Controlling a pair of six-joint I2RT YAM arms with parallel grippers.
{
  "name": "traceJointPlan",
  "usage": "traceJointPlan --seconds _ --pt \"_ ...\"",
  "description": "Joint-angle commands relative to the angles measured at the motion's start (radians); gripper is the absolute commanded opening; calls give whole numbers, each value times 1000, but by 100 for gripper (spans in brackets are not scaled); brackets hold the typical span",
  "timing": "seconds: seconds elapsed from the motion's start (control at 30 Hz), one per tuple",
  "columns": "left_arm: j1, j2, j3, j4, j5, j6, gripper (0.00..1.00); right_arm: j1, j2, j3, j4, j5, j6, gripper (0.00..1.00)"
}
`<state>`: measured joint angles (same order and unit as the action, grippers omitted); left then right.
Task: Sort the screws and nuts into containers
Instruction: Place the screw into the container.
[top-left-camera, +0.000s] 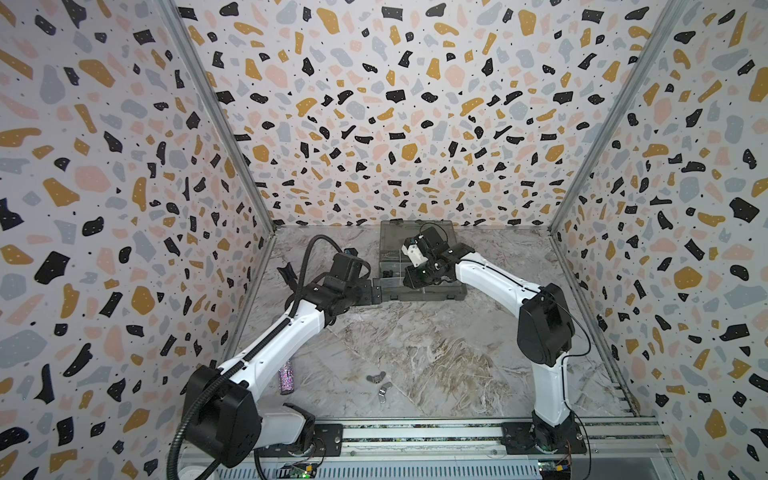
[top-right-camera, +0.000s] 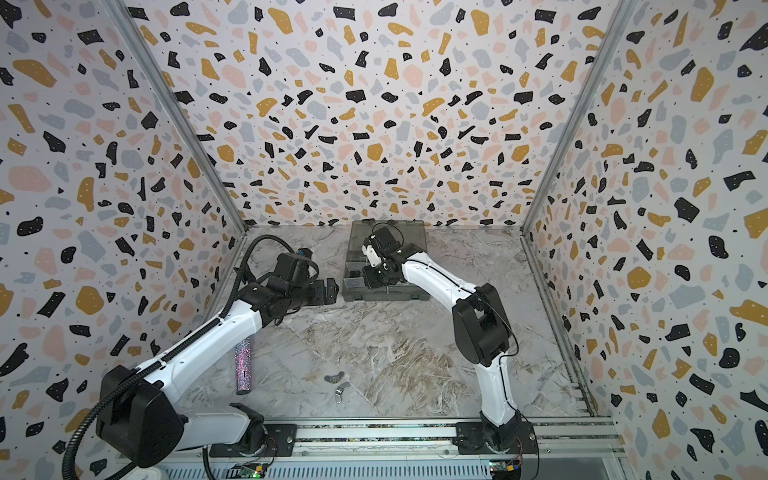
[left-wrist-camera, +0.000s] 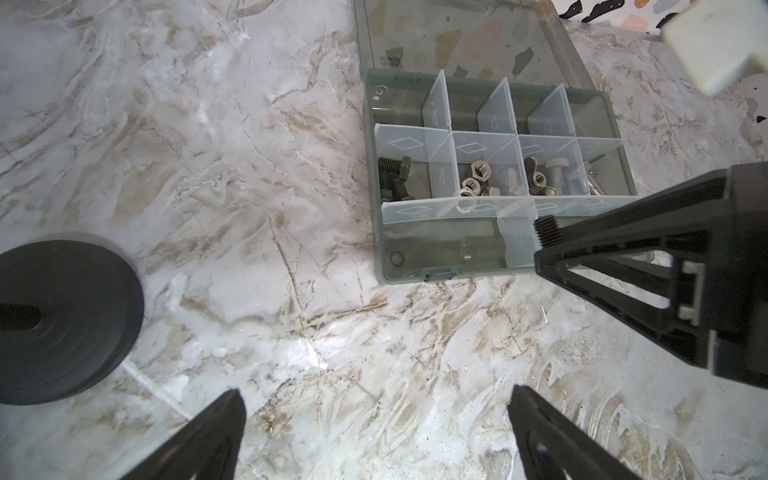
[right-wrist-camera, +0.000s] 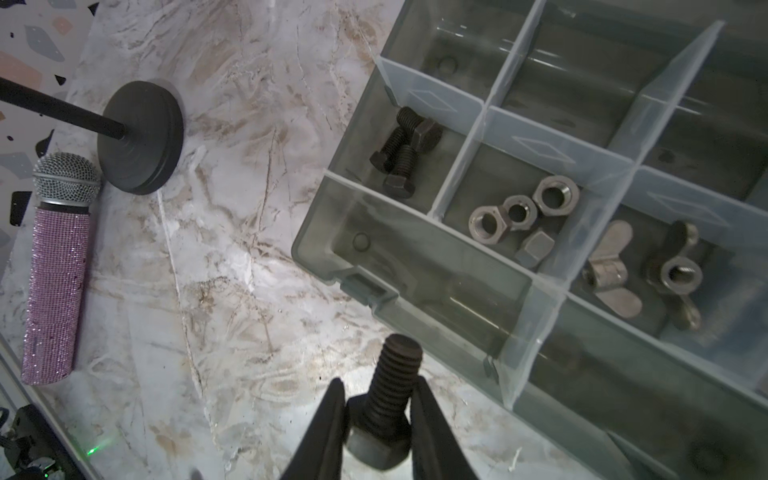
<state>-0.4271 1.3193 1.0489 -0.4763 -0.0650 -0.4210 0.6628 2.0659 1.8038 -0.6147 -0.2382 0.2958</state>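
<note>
Marble table (top-left-camera: 436, 353): right pincer (right-wrist-camera: 378, 384) pinching black screw (right-wrist-camera: 395, 370) at box (right-wrist-camera: 316, 249). Advise: carry over compartment (right-wrist-camera: 436, 166) holding black ones, release low. Left pincer (left-wrist-camera: 374, 415) spread.

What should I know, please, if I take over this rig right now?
Left gripper: open, empty, hovering over the table beside the organizer box.
Right gripper: shut on a black screw, at the box.
Done: black screws, hex nuts, wing nuts and silver screws lie in separate compartments.
Left: drop the held screw in with the black screws; two wing nuts lie on the table near the front.
</note>
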Motion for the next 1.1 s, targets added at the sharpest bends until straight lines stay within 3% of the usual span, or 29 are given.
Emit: traceJointPlan --seconds 0.0,0.93,1.07 --pt "16 0 38 -22 -12 30 99 -7 23 84 -14 -29 -6 26" --pt "90 23 29 -33 24 71 100 -62 332 430 -17 -162 4 28" --pt "93 50 30 -34 40 73 100 -62 356 449 -16 -175 6 34"
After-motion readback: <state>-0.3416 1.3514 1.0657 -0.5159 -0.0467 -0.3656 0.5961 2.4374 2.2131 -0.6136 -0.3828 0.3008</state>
